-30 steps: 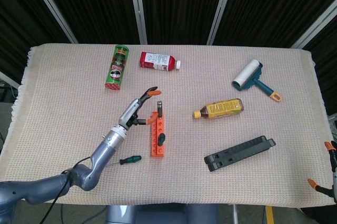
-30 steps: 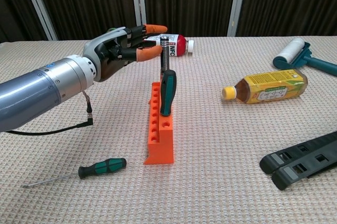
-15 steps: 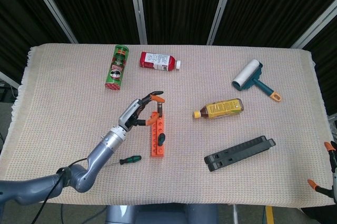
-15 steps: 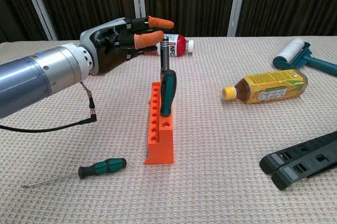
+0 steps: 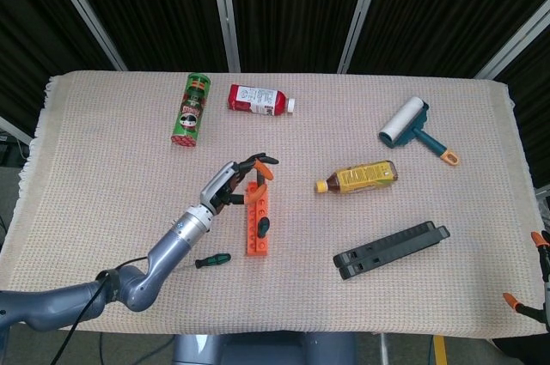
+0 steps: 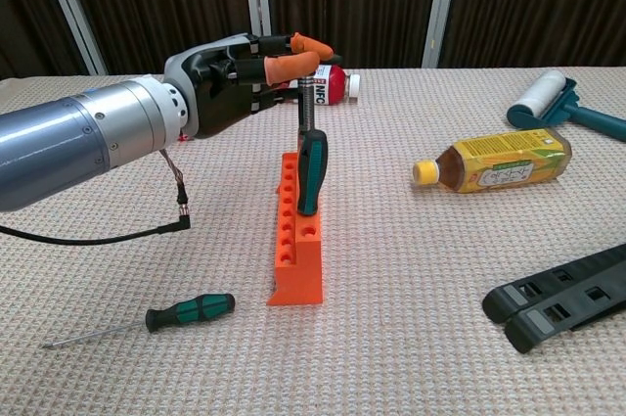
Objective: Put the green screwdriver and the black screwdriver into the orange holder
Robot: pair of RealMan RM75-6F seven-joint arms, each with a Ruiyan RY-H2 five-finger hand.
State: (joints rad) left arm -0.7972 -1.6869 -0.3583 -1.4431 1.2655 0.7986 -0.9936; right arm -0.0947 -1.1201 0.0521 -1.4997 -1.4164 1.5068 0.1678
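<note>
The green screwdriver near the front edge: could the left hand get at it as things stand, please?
Probably yes. The green screwdriver lies alone on bare cloth with nothing over it, on the left hand's side of the orange holder; the hand hovers above the holder, holding nothing.

Surface under my left hand: covered edge to edge in a beige woven cloth, coarse ribbed texture, fringed at the rim far out to the left of my hand. Cloth lies flat, evenly lit, only soft shadows.

Beyond my hand, past the far edge: black pleated curtains fill the whole backdrop. Pale metal frame bars stand in front of them, one almost straight ahead of my hand, others slanting outward to either side.

Down past the near edge, behind my hand: grey floor, with a short yellow strip off to the right.
</note>
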